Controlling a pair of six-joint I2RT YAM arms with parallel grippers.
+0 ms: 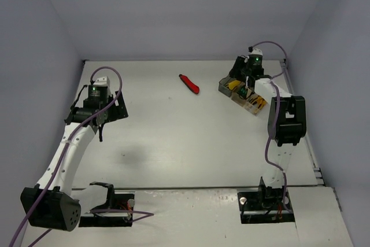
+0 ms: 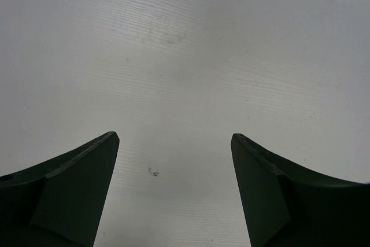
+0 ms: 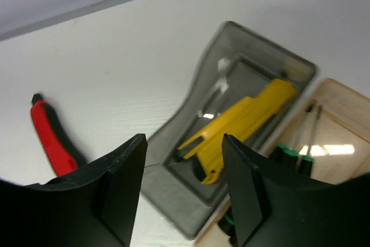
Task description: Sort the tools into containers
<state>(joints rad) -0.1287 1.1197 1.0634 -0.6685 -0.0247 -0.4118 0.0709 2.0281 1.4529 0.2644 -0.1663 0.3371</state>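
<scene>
on the white table, between pale walls, lies a red knife.

light: bright, even | shadows: soft | glare: tan bin floor | blur: right wrist, slight

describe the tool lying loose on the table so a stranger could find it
On the white table, look toward the far side, left of the bins. The red utility knife lies alone on the bare surface; the yellow knife sits inside the grey bin.
</scene>
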